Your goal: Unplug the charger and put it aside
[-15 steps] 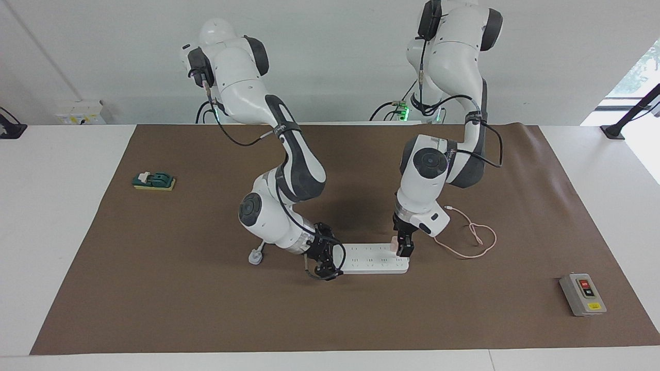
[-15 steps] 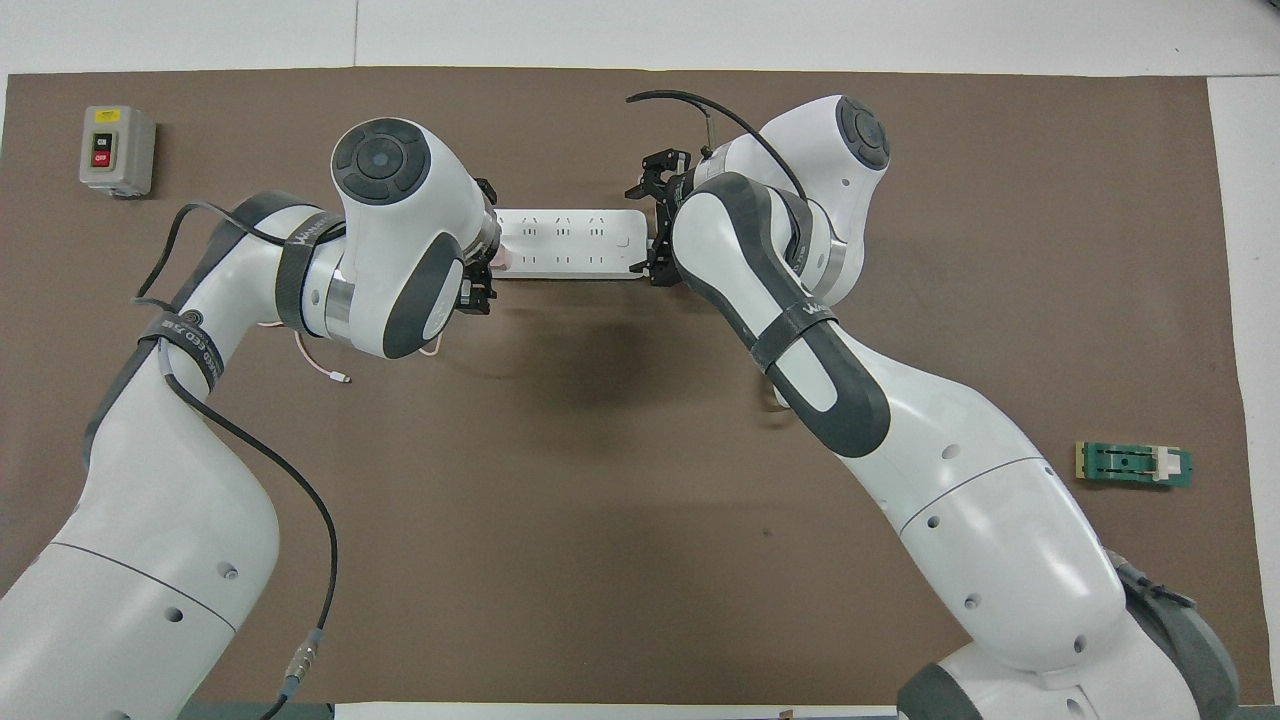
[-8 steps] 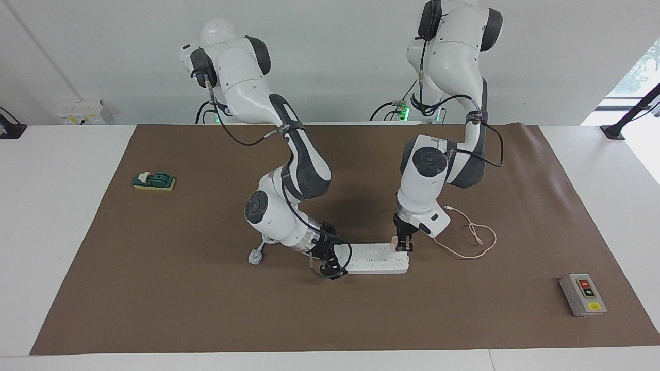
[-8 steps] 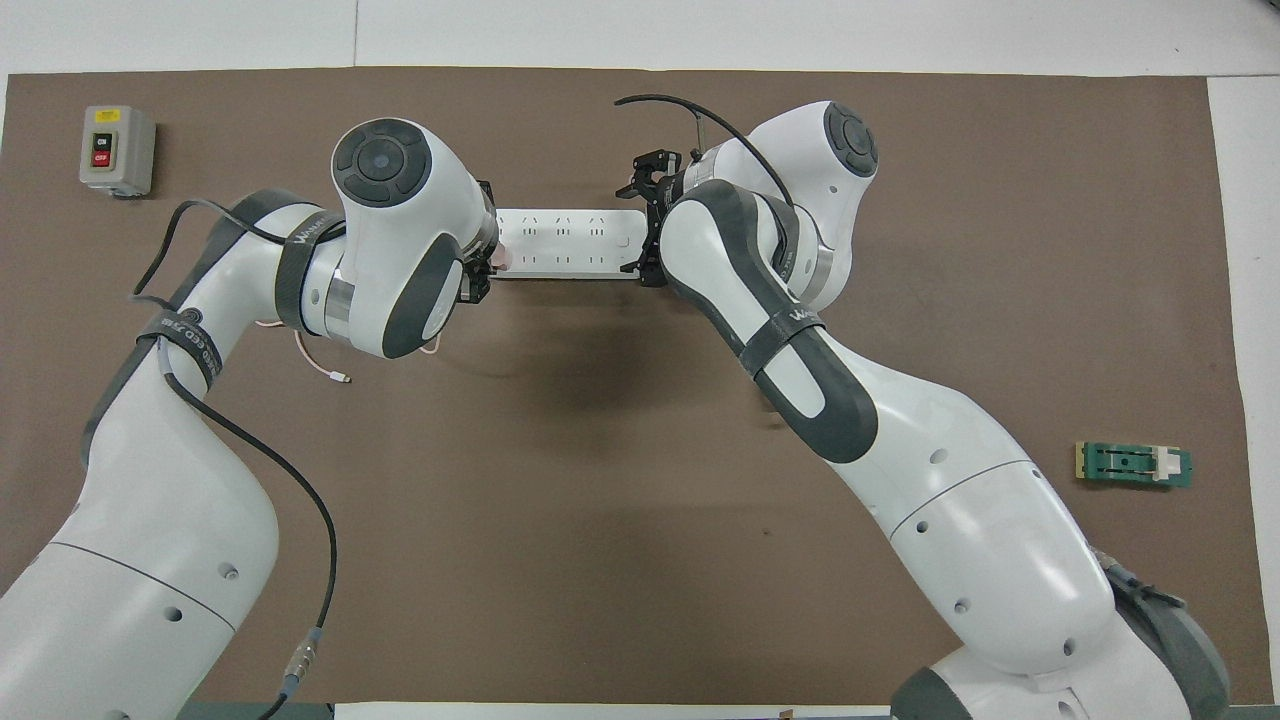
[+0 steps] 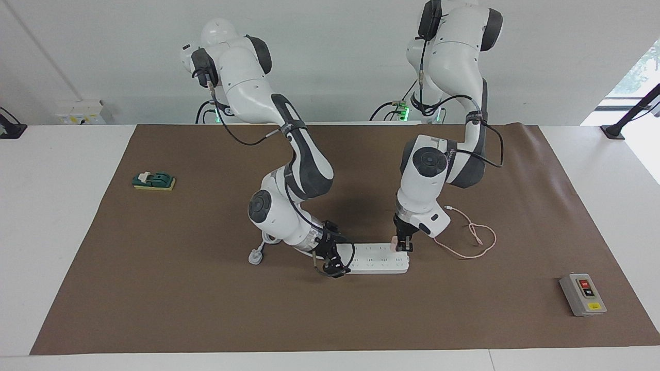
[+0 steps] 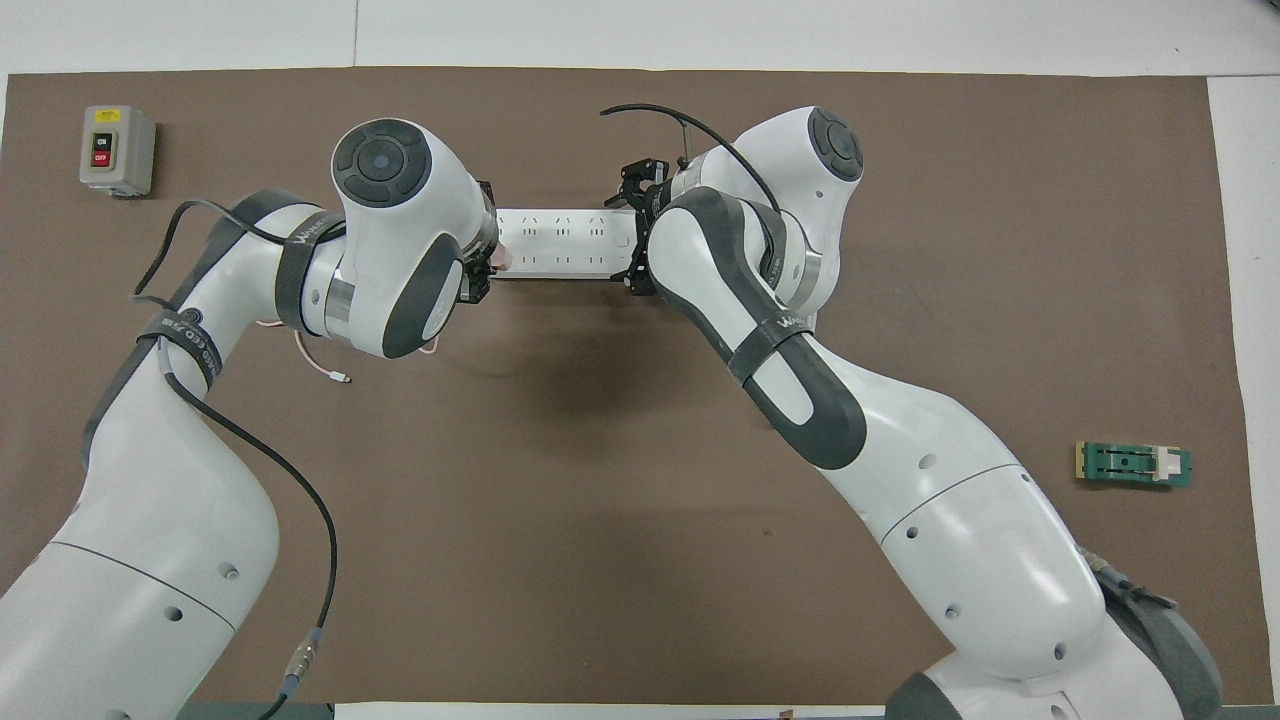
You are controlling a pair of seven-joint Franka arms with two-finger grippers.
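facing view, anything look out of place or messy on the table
Nothing looks damaged or spilled. The only untidy bit is the charger's thin pink cable, lying in a loose tangle on the mat toward the left arm's end of the power strip. The left gripper is at the charger; the right gripper is at the strip's other end.

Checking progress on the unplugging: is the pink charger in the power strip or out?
In: the charger sits on the power strip's end, the left gripper at it.
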